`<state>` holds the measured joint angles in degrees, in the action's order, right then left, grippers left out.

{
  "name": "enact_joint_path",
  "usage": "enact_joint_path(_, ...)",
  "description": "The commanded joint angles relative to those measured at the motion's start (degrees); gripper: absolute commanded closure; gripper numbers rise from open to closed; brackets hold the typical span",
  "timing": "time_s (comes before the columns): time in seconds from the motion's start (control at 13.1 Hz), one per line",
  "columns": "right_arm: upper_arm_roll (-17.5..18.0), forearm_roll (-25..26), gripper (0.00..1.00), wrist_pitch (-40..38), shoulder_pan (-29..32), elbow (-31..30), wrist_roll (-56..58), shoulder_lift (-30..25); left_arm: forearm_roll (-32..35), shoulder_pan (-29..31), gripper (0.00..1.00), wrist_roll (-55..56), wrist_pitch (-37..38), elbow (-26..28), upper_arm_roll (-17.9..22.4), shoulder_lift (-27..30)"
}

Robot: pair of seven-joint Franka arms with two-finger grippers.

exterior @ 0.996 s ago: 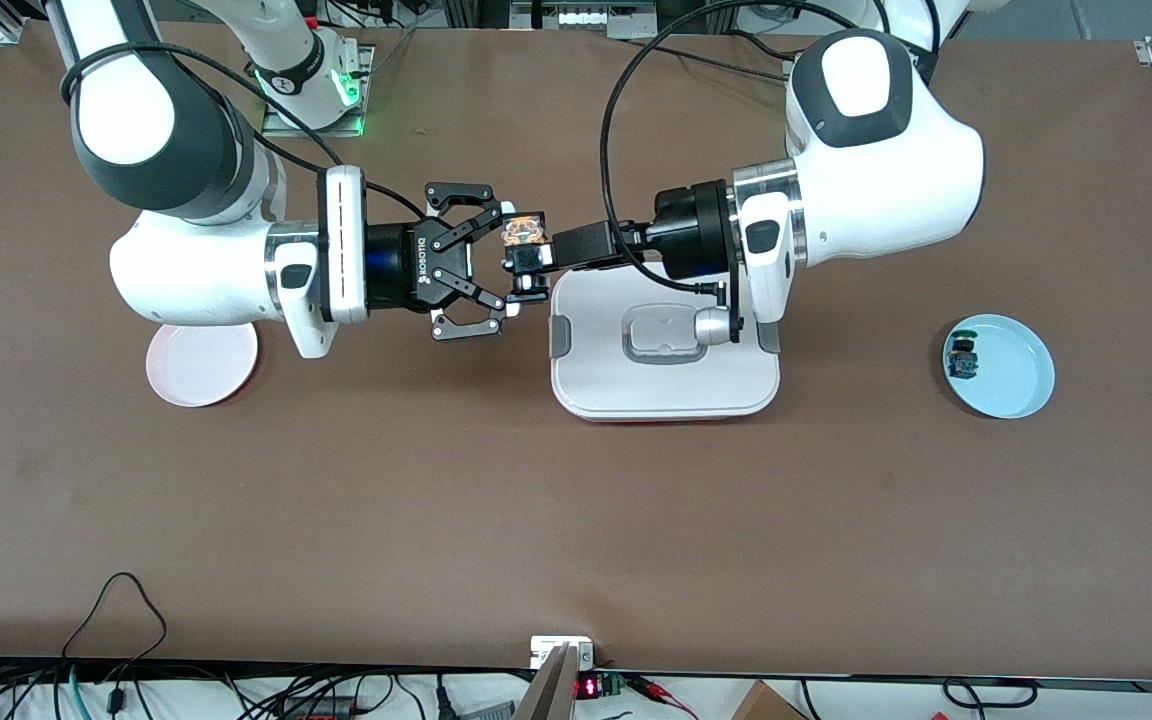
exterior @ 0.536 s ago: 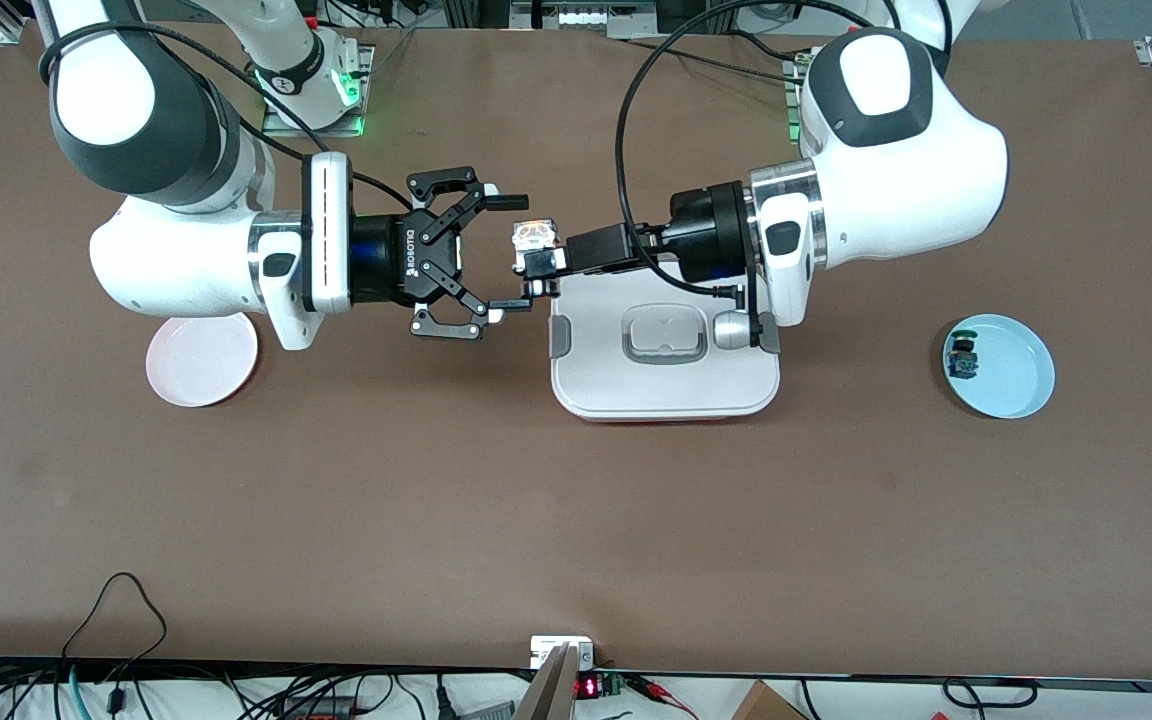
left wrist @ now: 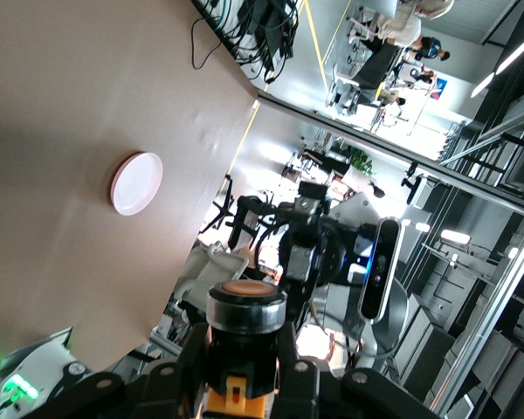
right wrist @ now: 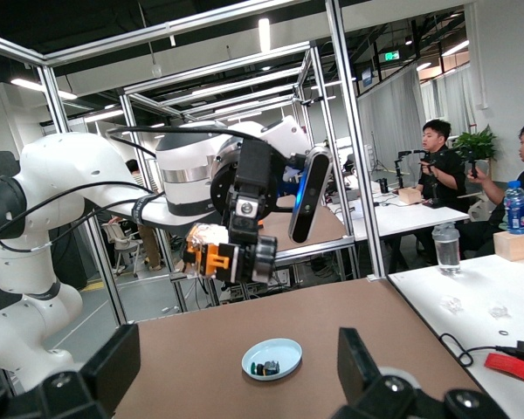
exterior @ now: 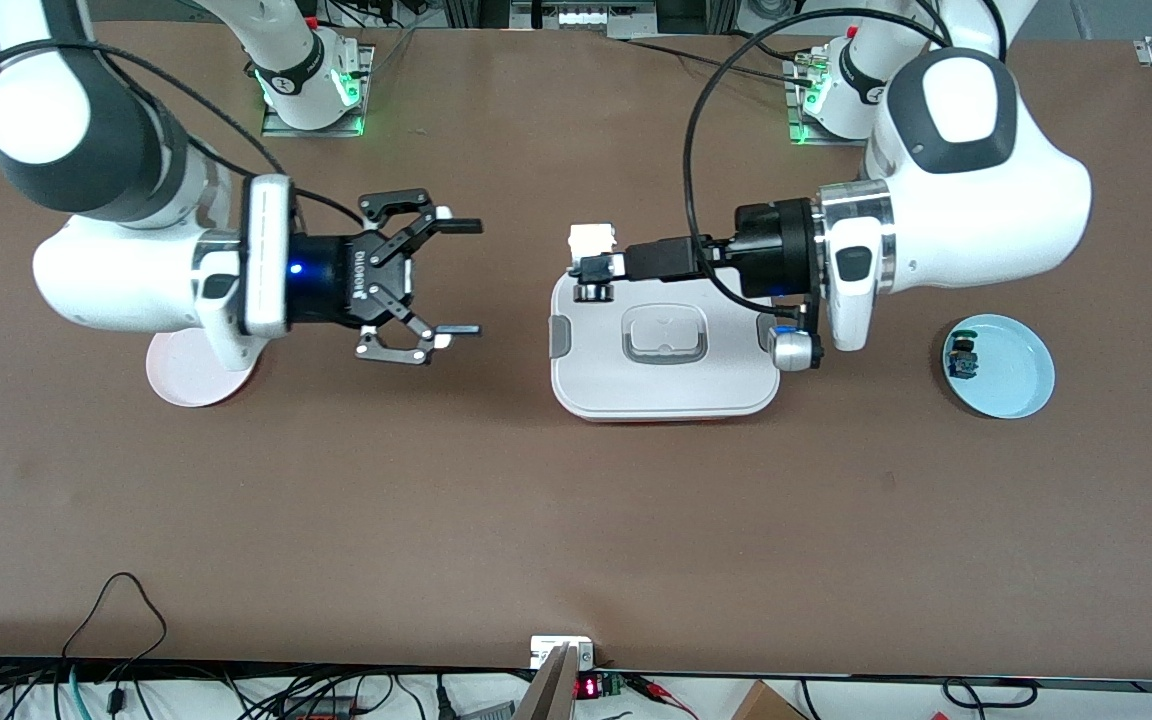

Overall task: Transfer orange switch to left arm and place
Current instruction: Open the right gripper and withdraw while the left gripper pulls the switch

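Left hand (exterior: 591,262) stretched level over the box (exterior: 664,390), at its edge toward the right arm's end of the table (exterior: 576,500), clamped on the orange switch (exterior: 593,240). Right hand (exterior: 459,277) level, spread wide and holding nothing, over bare table near the pink plate (exterior: 198,385), well apart from the switch.

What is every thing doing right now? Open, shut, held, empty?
left gripper: shut on the orange switch, over the box's edge.
orange switch: held, off the table.
right gripper: open, holding nothing.
box: lid on.
blue dish: holds a small component.
pink dish: nothing visible in it.
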<state>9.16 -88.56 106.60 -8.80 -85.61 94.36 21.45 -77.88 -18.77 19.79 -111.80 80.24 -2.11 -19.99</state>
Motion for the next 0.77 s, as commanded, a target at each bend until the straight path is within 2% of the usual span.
enact_joint_path(0.0, 0.4, 2.6, 0.0, -5.2, 4.8, -1.4, -0.1, -1.0, 5.5, 5.7, 1.0, 0.3, 7.6, 0.5, 0.1, 0.6)
enact_joint_path(0.15, 0.4, 4.7, 0.0, -9.5, 8.3, -1.3, -3.2, -0.5, 12.4, 10.3, 1.0, 0.0, 14.7, 0.5, 0.1, 0.4)
enact_joint_path(0.31, 0.4, 9.8, 0.0, -12.8, 11.9, -1.1, -8.3, -0.5, 20.8, 14.7, 1.0, -1.1, 21.9, 0.5, 0.1, 0.1)
enact_joint_path(0.54, 0.4, 18.6, 0.0, -17.6, 15.5, -0.9, -20.9, -0.5, 38.7, 17.7, 1.0, -5.6, 29.0, 0.6, 0.1, 0.1)
enact_joint_path(0.69, 0.3, 22.6, 0.0, -17.3, 15.5, -0.8, -29.3, 0.0, 51.6, 18.3, 1.0, -10.8, 30.7, 2.4, 0.1, 0.0)
